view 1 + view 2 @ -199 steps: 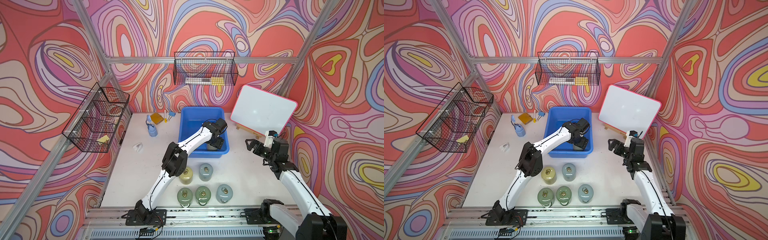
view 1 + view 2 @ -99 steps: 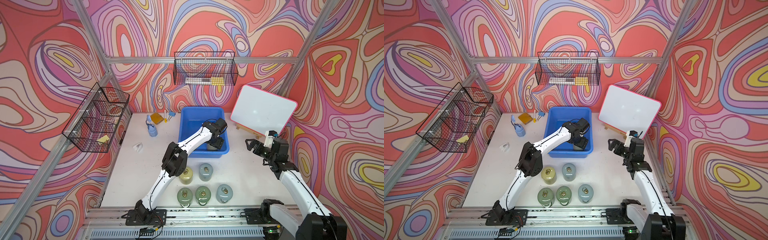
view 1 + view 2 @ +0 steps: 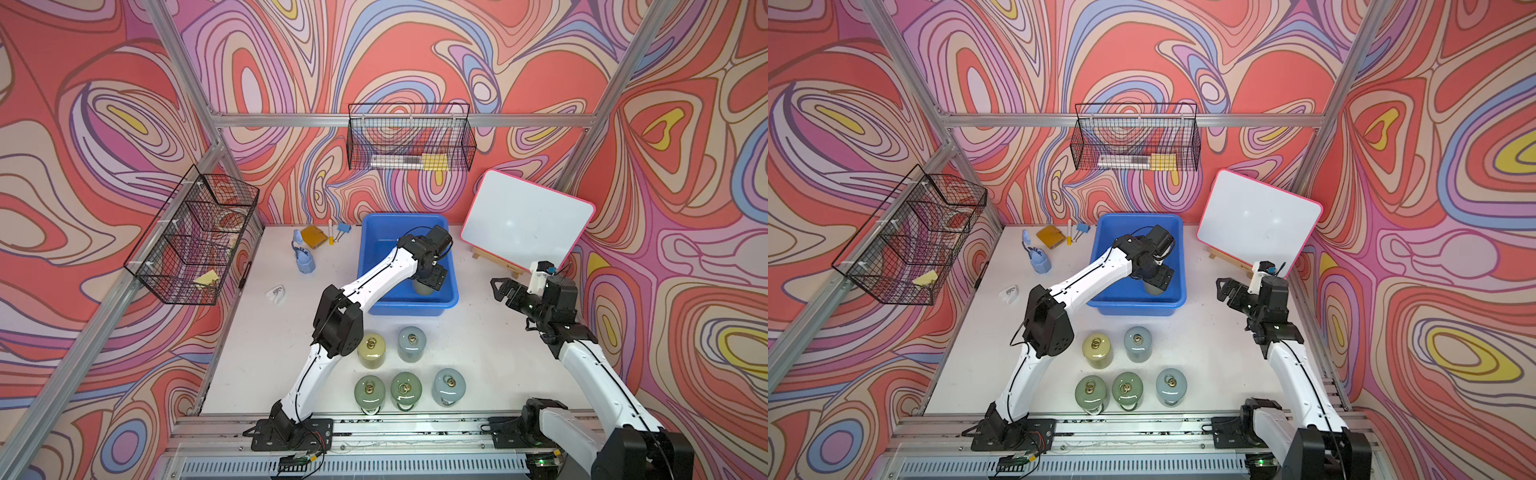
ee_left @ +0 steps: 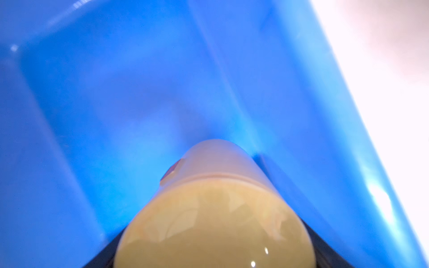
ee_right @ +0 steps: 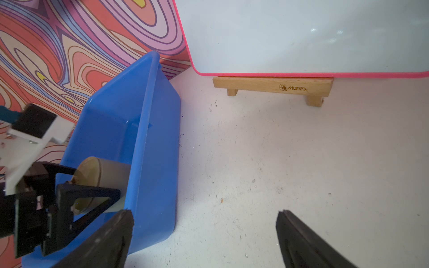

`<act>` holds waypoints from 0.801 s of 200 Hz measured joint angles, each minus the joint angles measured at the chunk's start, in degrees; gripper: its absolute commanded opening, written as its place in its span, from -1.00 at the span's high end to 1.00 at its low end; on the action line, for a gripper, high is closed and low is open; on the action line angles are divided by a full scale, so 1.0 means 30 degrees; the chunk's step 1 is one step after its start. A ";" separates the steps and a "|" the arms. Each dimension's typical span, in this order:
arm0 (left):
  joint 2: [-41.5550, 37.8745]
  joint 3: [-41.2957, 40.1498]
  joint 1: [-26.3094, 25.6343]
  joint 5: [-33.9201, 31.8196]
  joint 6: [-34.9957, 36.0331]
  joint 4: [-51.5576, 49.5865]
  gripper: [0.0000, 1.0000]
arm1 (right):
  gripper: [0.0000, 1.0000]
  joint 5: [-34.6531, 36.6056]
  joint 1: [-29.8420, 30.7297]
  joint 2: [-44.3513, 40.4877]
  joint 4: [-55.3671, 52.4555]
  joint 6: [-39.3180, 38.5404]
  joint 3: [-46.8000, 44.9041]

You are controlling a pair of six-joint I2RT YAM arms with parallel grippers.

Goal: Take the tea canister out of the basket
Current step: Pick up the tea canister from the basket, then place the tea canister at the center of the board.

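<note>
One bright blue rectangular plastic basket point(image 3: 366, 249) stands at the far middle of the white table point(image 3: 490, 357). Inside it there is exactly one tea canister point(image 3: 422, 288), a pale yellow glossy cylinder, in the near right corner, close to the right wall. The left gripper point(image 3: 432, 279) reaches down into the basket and pinches this tea canister. In the left wrist view its dark fingers point(image 4: 325, 259) lie against both sides of the round body. It cannot be told whether the tea canister rests on the basket floor or is a little above it.

Five more canisters stand upright on the table, on the near side of the basket, in two rows. The far row has two: a yellow-green canister point(image 3: 371, 347) and a grey-blue canister point(image 3: 411, 340). The near row has three: a left green canister point(image 3: 369, 390), a middle green canister point(image 3: 406, 388) and a pale blue canister point(image 3: 449, 384). Each lid carries one metal ring.

The right gripper point(image 3: 500, 291) hovers over bare table to the right of the basket, its two fingers spread wide with nothing between them. One white board with a pink edge point(image 3: 528, 220) leans on one wooden stand point(image 5: 274, 85) at the far right. Two black wire-mesh racks hang on the walls, a far rack point(image 3: 409, 141) and a left rack point(image 3: 195, 237).
</note>
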 measured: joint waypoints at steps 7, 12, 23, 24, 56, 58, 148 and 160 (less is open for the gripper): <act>-0.0262 0.0000 0.0000 -0.0051 0.0015 -0.0058 0.25 | -0.96 0.0000 0.0000 0.0000 0.0000 0.0000 0.0000; -0.0408 0.0000 0.0000 -0.0087 0.0044 -0.0095 0.25 | -0.96 0.0000 0.0000 0.0000 0.0000 0.0000 0.0000; -0.0729 0.0000 0.0007 -0.0175 0.0058 -0.0168 0.26 | -0.97 0.0000 0.0000 0.0000 0.0000 0.0000 0.0000; -0.0758 0.0000 0.0007 -0.0182 0.0066 -0.0175 0.26 | -0.97 0.0000 0.0000 0.0000 0.0000 0.0000 0.0000; -0.1574 -0.0058 0.0007 -0.0262 0.0066 -0.0291 0.26 | -0.97 0.0000 0.0000 0.0000 0.0000 0.0000 0.0000; -0.1603 -0.0073 0.0007 -0.0262 0.0066 -0.0291 0.26 | -0.96 0.0000 0.0000 0.0000 0.0000 0.0000 0.0000; -0.4291 -0.0284 -0.0007 0.0175 0.0058 -0.1188 0.28 | -0.97 0.0022 0.0000 0.0000 0.0000 0.0000 0.0000; -0.4626 -0.0379 -0.0022 0.0291 0.0058 -0.1268 0.28 | -0.97 0.0073 0.0000 0.0000 0.0000 0.0000 0.0000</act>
